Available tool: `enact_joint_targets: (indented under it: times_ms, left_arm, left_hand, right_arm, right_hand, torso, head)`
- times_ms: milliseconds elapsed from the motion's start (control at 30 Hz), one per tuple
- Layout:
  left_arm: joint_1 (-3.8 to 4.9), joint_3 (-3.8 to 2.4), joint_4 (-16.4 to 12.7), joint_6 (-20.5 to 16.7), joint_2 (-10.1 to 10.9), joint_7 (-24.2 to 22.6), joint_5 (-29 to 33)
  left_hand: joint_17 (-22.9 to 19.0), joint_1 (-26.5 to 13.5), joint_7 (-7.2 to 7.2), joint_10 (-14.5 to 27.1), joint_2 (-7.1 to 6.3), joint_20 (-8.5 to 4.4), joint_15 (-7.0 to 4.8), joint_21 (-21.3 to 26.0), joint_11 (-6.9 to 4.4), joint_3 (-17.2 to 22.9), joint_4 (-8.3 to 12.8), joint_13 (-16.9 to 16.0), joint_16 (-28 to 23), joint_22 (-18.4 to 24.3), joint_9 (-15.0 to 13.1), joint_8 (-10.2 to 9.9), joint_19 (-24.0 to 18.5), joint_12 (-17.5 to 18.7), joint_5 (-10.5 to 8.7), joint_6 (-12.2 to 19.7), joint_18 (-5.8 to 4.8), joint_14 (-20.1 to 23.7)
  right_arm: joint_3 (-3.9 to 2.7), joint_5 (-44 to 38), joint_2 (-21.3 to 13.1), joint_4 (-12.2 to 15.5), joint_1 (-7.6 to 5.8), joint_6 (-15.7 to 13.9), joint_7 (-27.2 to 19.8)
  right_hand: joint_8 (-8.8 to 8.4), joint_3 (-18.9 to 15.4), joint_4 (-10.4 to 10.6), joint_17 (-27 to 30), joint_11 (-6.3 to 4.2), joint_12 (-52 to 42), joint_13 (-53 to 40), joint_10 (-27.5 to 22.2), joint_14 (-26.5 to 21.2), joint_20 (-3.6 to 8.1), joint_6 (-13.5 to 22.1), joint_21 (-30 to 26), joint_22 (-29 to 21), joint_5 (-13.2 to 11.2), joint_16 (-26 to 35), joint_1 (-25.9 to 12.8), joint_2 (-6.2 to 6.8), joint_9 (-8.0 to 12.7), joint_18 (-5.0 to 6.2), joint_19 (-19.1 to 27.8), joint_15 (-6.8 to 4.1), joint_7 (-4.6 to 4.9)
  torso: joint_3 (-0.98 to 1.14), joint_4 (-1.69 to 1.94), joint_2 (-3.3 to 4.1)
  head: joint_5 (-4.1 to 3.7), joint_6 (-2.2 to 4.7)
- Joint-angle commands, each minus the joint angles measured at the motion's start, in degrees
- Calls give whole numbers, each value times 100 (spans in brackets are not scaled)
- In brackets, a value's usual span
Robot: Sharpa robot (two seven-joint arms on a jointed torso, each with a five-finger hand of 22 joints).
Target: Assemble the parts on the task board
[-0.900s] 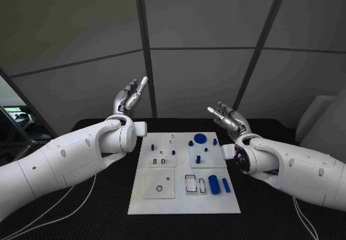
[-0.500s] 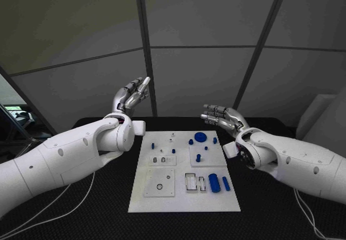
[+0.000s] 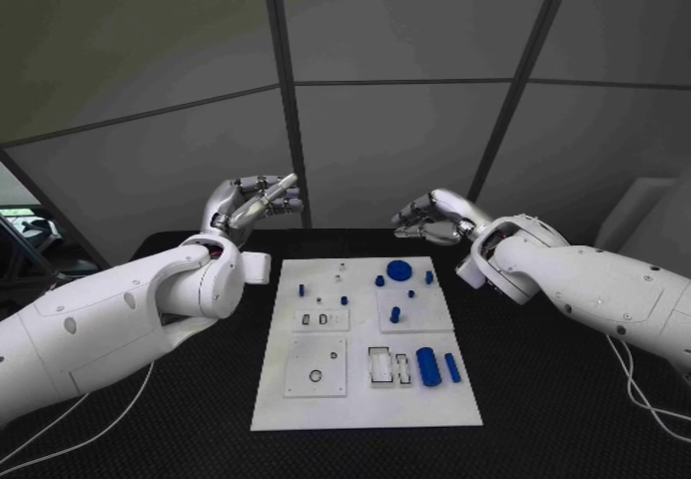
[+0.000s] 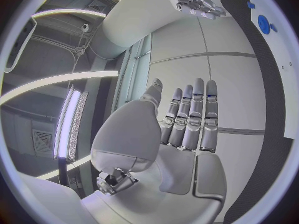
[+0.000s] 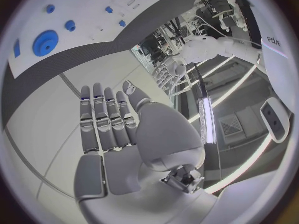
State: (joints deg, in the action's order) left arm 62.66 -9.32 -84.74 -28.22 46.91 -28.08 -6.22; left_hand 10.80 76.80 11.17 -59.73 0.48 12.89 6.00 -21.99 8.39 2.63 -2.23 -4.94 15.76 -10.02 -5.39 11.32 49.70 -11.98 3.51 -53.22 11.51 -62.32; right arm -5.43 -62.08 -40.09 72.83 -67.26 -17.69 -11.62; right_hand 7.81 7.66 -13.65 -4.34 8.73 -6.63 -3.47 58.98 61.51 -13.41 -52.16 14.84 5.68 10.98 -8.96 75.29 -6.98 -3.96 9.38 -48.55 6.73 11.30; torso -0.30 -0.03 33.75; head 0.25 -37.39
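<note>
Both hands hovered above the table's far edge, left hand [image 3: 257,205] and right hand [image 3: 432,218] empty, fingers [image 4: 194,115] partly curled. The task board [image 3: 363,399] lay mid-table, parts [image 3: 427,365] untouched. Best to descend slowly over one part, fingers apart.

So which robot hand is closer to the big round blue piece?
Right. The right robot hand hovers just beyond the big round blue piece; the left robot hand is raised farther off.

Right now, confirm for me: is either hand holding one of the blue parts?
No. In the head view the left hand and right hand hang above the table's far edge, holding nothing, and the blue parts lie on the task board.
</note>
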Motion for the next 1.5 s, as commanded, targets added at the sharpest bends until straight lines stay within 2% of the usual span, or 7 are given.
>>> enact_joint_targets:
  times_ms: [33,200,400,533,900,1267,1500]
  left_arm:
    - [5,-3,-241,295,110,31,-246]
    - [-5,-1,-529,340,253,77,-310]
    - [-30,0,-759,366,354,109,-329]
    - [-40,0,-890,377,402,127,-333]
    - [-45,-2,-1079,420,445,152,-335]
    - [-44,-2,-1116,443,476,172,-335]
    - [-43,-3,-1124,452,487,181,-335]
  left_hand:
    - [142,93,-38,-183,13,-80,-76,-104,-55,-33,59,14,62,-37,35,-68,178,122,-4,-128,-94,-245]
    - [287,109,-35,-264,25,-125,-111,-184,-62,-95,71,39,109,-69,70,-163,278,262,-6,-186,-97,-388]
    - [336,91,-16,-241,25,-128,-97,-218,-41,-138,65,55,87,-84,93,-228,307,348,-6,-167,-103,-353]
    - [419,106,-9,-240,37,-157,-98,-418,-29,-193,87,63,58,-182,114,-309,516,456,-6,-166,-103,-310]
    - [657,113,2,-218,81,-217,-104,-851,-20,-303,120,70,140,-438,133,-450,642,637,-6,-153,-131,-263]
    - [697,106,21,-193,90,-208,-89,-892,-3,-332,125,73,135,-469,136,-486,579,679,-5,-135,-135,-215]
    - [708,105,25,-186,93,-205,-86,-903,1,-339,126,73,136,-477,136,-495,567,690,-5,-130,-135,-207]
  right_arm:
    - [-5,-1608,44,-12,-114,393,563]
    - [-5,-2539,122,-19,-206,661,1033]
    - [-5,-3231,193,46,-235,872,1389]
    - [-5,-3442,217,96,-242,1051,1537]
    - [-5,-3628,251,178,-247,1315,1701]
    - [-5,-3644,264,262,-250,1276,1693]
    - [-5,-3645,319,215,-250,1275,1696]
  right_hand:
    - [-117,384,-167,-168,-210,192,-27,796,1132,314,-525,355,64,-12,-128,-186,265,9,128,-890,-327,-144]
    - [-197,369,-161,-493,-308,288,-32,867,2034,657,-585,899,309,-11,-557,-226,470,8,120,-1640,-542,-225]
    - [-324,365,-97,-960,-377,293,-41,792,2511,840,-557,1451,600,6,-1076,-251,632,11,106,-2075,-658,-288]
    - [-389,399,-22,-1451,-377,280,-52,631,2480,880,-523,1795,804,7,-1740,-259,714,9,105,-2148,-664,-313]
    - [-394,528,204,-2812,-365,275,-73,424,2453,873,-455,2560,1274,3,-3339,-246,816,6,102,-2219,-687,-333]
    - [-388,721,350,-4223,-389,256,-97,512,2448,866,-454,3374,2055,35,-4744,-213,901,3,43,-2265,-696,-346]
    - [-391,851,403,-4597,-402,255,-100,579,2445,857,-447,3816,2575,46,-5125,-202,923,3,-18,-2347,-706,-343]
  torso:
    - [-2,28,189]
    - [-24,63,349]
    - [-35,92,519]
    - [-56,119,615]
    - [-68,149,783]
    - [-63,152,827]
    - [-63,156,847]
  head:
    - [-32,53]
    - [-77,121]
    - [-116,177]
    - [-163,270]
    - [-165,266]
    - [-163,258]
    - [-159,245]
